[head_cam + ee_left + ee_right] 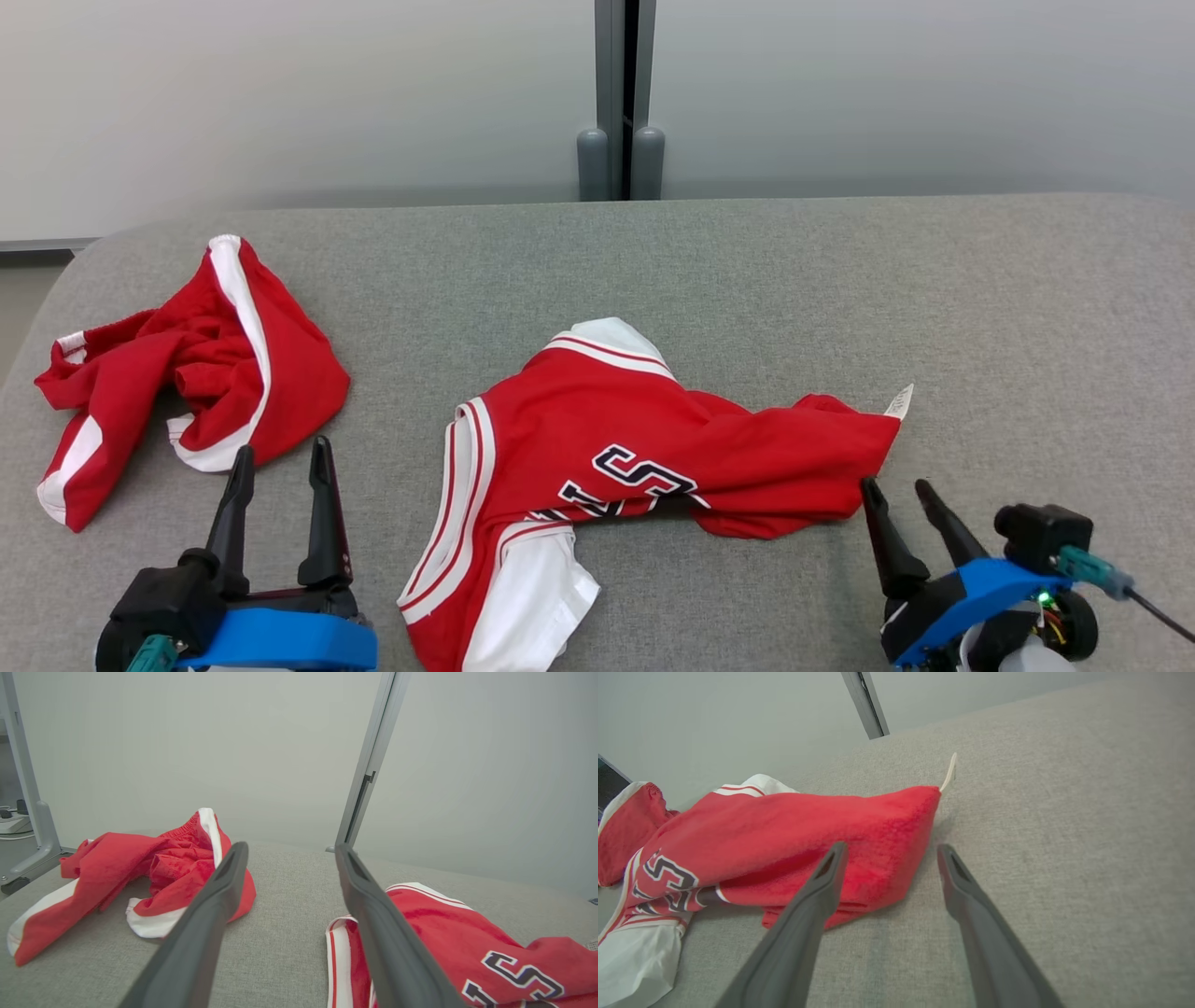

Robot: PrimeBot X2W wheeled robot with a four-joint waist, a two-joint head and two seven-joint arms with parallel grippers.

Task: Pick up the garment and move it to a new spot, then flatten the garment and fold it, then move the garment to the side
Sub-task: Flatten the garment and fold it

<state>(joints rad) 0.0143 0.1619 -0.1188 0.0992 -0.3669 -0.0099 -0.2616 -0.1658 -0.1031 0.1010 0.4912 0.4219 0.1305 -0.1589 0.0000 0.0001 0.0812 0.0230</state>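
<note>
A red jersey with white trim and dark lettering, the garment (616,439) (448,938) (794,840), lies crumpled in the middle of the grey table (840,280), with a white tag at its right tip. My left gripper (283,457) (289,851) stands open at the lower left, left of the garment, holding nothing. Open too, my right gripper (898,487) (889,849) hovers at the lower right, close by the garment's right end, fingertips just short of the cloth.
A second red and white piece of clothing (187,373) (140,877) lies bunched at the table's left, just beyond my left gripper. Grey wall panels with a vertical post (624,103) stand behind the table. Bare table surface stretches to the right and back.
</note>
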